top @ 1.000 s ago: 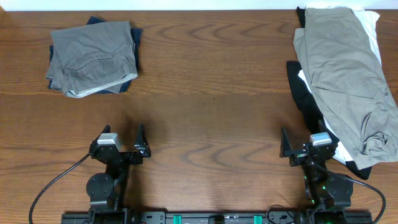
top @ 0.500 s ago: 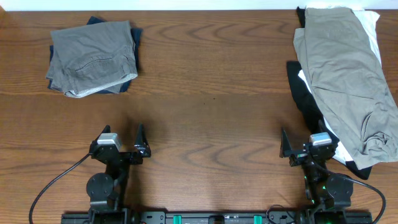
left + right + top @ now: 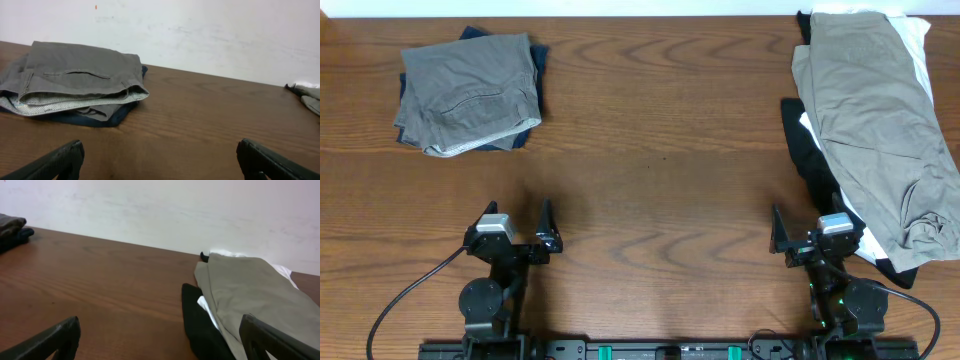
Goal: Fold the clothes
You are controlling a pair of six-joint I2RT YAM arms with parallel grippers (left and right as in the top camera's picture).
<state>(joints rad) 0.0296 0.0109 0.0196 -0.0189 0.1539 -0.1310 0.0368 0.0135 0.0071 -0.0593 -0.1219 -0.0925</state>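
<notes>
From overhead, a folded stack (image 3: 468,93) of grey over dark blue lies at the upper left of the wooden table (image 3: 660,120), and a loose pile (image 3: 875,130) of khaki, white and black clothes runs down the right edge. The left gripper (image 3: 516,216) and right gripper (image 3: 808,222) sit near the bottom, both empty. The left wrist view has the folded stack at left centre below a pale wall (image 3: 200,35), with the fingers spread wide at the bottom corners. In the right wrist view the loose pile fills the lower right, and the fingers there are likewise parted.
</notes>
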